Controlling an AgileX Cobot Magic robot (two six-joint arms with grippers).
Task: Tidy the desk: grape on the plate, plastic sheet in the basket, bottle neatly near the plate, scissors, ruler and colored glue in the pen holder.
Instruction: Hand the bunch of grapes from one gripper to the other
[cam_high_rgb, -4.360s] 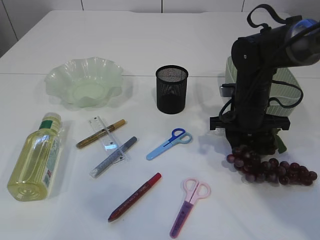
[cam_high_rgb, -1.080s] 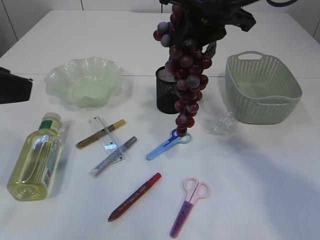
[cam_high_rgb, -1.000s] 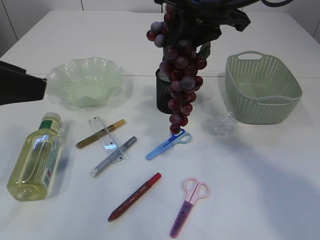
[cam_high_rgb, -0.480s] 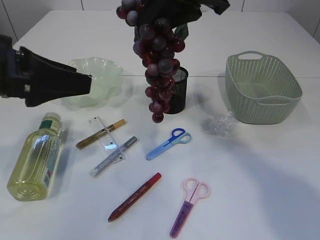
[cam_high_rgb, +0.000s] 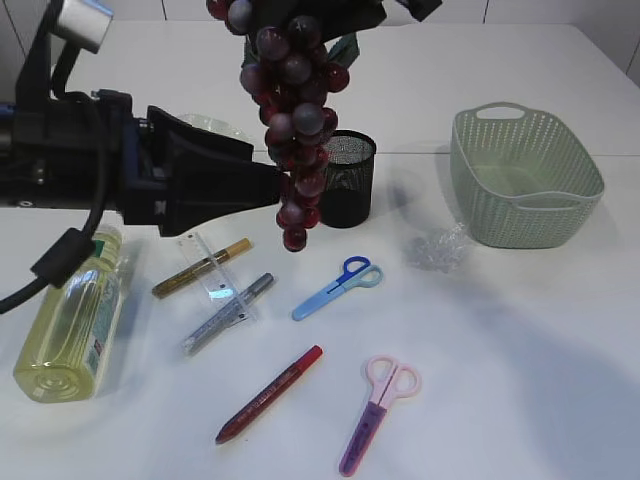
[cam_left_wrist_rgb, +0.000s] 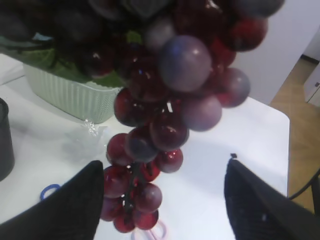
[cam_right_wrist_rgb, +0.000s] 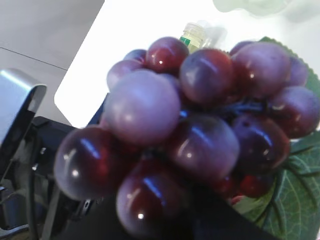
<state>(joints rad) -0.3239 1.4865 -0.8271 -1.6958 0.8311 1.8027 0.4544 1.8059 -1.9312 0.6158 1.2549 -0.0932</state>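
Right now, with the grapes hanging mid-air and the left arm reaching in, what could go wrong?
The grape bunch hangs between the left gripper's open jaws; closing or advancing could knock or crush it. It dangles by its top from the right gripper, so it may swing or drop. Its tail hangs near the pen holder and could clip it.

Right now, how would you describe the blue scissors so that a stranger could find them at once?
Start at the black mesh pen holder in the middle of the white table. Just in front of it lie the blue scissors, handles towards the holder. The other scissors, nearer the front edge, are pink and purple.
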